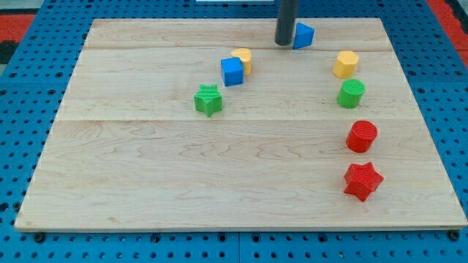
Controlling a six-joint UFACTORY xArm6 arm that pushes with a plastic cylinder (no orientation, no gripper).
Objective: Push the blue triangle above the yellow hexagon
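The blue triangle (304, 35) lies near the view's top, right of centre. My tip (284, 42) stands right against its left side, touching or nearly touching it. The yellow hexagon (346, 64) lies lower and to the right of the triangle, about a block's width away. The rod comes down from the view's top edge and stands just beside the triangle's left edge.
A green cylinder (351, 93), a red cylinder (361, 136) and a red star (363, 181) form a column below the hexagon. A blue cube (232, 71) touches a yellow block (243, 58) left of centre, with a green star (208, 100) lower left. The wooden board (146, 183) sits on blue pegboard.
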